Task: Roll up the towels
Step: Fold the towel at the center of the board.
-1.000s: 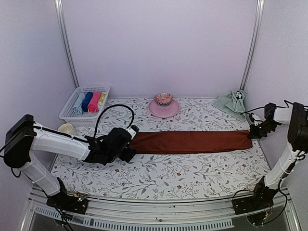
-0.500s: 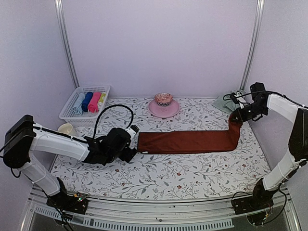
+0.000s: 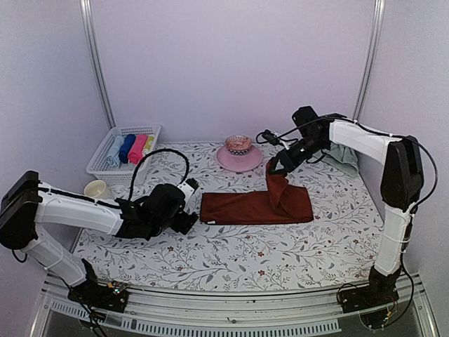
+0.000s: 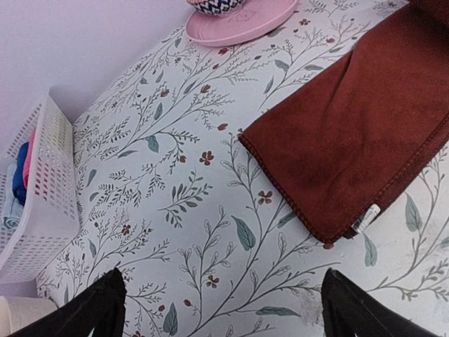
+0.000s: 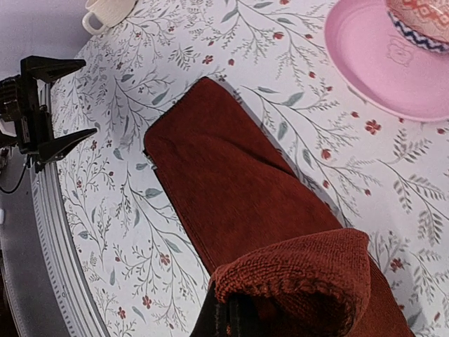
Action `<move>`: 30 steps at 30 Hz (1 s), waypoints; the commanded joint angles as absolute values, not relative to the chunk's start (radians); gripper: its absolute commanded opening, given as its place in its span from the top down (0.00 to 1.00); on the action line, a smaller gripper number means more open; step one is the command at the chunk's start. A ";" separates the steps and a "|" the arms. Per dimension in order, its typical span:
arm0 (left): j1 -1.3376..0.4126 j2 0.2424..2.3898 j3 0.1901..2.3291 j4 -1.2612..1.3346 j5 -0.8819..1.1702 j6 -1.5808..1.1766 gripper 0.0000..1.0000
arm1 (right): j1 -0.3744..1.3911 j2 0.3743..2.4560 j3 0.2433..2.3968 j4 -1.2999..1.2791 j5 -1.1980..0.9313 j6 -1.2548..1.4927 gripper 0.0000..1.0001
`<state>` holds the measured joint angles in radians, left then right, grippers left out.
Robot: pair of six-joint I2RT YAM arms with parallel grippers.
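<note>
Across floral table cover (image 3: 231, 260), one dark red-brown towel (image 3: 242, 208) flat, 3 o'clock end doubled over, pinched aloft by right gripper (image 3: 272, 168); left gripper (image 4: 223, 281) splayed at 9 o'clock; one sage-green towel (image 3: 344, 155) at 2 o'clock.

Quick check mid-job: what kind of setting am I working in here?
Probably a staged test booth, not a home: bare walls with metal rails, a floral table cover, and props: basket of rolled cloths, red-brown towel.

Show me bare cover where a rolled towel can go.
Widest: the front strip between the red-brown towel and the near edge. Also free: right of that towel. Crowded along the back: basket, pink plate, green towel, right gripper.
</note>
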<state>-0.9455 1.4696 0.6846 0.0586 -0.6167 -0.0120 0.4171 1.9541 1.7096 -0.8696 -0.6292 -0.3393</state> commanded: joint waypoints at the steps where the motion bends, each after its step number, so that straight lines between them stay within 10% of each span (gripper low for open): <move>1: -0.934 1.457 0.673 0.058 -0.629 -0.019 0.03 | 0.486 2.057 1.833 -0.883 -0.698 -0.301 0.98; 30: -0.934 1.522 0.696 0.048 -0.619 -0.012 0.03 | 0.692 2.414 2.129 -0.836 -0.762 -0.226 0.98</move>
